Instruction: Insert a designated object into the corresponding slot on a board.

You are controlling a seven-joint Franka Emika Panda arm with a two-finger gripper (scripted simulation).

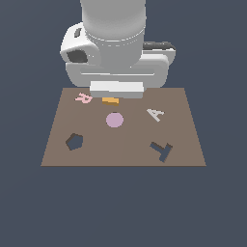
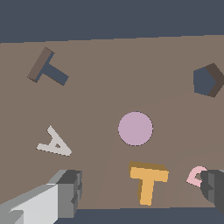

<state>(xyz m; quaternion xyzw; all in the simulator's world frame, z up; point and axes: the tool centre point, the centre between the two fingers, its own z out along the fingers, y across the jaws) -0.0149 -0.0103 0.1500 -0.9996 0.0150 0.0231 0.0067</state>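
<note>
Claw (image 2: pixel 140 192) spread wide, holding nothing, poised over orange T piece (image 2: pixel 148 183).
Centre between fingers (image 2: pixel 70 190), descend straight, pinch the stem; T slot (image 2: pixel 47 71) well beyond.

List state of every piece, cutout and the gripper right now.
orange T piece: flat on board, not gripped, not in slot
T-shaped slot: empty
pentagon cutout: empty
pink disc: seated in its cutout
pink letter R: seated in its cutout
white letter A: seated in its cutout
gripper: open, fingers either side of the T piece
</note>
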